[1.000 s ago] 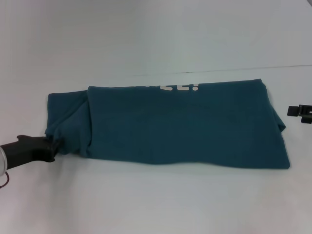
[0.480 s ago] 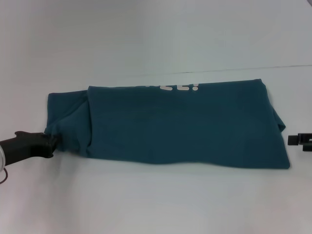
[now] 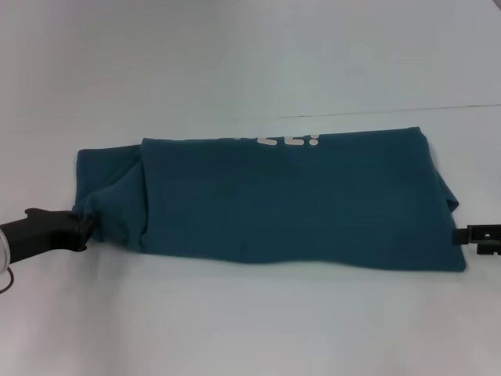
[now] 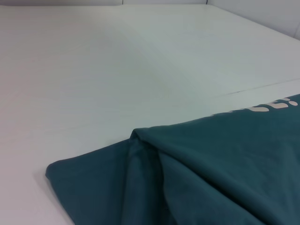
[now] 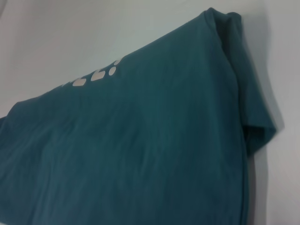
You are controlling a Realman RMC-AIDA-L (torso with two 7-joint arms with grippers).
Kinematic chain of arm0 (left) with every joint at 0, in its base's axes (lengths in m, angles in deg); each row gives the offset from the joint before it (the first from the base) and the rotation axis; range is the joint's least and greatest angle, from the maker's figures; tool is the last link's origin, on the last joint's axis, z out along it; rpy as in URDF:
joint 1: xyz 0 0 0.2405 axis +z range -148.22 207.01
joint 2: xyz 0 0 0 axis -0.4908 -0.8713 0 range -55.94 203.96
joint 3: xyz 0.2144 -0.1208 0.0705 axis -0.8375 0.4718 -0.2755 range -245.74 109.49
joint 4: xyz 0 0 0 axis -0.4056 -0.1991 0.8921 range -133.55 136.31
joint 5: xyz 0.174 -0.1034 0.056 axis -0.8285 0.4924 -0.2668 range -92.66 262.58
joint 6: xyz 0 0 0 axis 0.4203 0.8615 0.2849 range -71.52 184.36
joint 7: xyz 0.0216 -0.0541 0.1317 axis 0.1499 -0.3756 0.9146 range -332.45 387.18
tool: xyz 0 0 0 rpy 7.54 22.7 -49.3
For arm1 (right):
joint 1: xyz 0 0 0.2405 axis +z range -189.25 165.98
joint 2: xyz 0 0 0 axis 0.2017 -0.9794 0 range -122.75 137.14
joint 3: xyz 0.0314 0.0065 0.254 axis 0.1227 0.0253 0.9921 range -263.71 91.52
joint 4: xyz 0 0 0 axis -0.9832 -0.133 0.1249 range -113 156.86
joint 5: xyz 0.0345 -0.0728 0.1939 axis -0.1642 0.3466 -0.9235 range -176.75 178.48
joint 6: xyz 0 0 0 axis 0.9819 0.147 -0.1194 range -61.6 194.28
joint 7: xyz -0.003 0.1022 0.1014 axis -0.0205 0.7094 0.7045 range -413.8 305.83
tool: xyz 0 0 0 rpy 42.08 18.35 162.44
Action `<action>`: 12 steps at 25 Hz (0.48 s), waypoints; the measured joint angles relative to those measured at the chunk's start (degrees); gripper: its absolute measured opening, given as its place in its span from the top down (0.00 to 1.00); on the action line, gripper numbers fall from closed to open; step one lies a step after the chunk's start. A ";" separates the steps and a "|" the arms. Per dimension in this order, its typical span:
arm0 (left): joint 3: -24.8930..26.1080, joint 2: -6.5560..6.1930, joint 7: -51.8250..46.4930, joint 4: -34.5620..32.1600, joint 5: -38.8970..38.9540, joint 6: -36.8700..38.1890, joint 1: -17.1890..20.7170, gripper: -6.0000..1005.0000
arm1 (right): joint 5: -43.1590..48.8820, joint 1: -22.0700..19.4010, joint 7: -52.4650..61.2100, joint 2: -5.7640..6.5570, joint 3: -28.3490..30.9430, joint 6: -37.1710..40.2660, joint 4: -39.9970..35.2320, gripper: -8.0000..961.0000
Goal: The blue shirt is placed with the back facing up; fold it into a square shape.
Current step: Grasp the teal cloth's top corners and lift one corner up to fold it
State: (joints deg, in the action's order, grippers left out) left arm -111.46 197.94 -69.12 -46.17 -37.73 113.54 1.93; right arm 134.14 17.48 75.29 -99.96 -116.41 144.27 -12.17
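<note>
Shirt: the dark teal-blue knit T-shirt (image 3: 274,204) lay as a long band across the centre of the white table (image 3: 235,63).
Left end effector (image 3: 84,224): at the band's lower-left corner, gripper closed on the fabric.
Right end effector (image 3: 473,233): at the lower-right edge, grip state unclear.
Advice: both ends probably needed firm, level holds before folding end over end.

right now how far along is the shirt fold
Partway. The blue shirt already lies folded lengthwise into a long band on the white table, some white lettering showing at its far edge. In hand: the left hand is at the band's left end, the right hand at its right end. Left: folding the band crosswise into a square.
</note>
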 joint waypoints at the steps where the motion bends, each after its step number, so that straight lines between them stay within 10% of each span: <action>1: 0.00 0.00 0.03 0.08 0.00 -0.03 -0.04 0.98 | 0.00 0.08 0.04 -0.32 0.01 -0.79 0.00 0.20; 12: 0.01 0.00 0.18 0.26 0.00 -0.19 -0.16 0.98 | -0.21 1.51 0.19 -2.94 0.11 -8.40 0.53 0.20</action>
State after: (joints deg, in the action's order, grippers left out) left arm -111.45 197.94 -68.95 -45.90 -37.73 113.35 1.77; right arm 133.93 18.99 75.47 -102.90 -116.30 135.88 -11.64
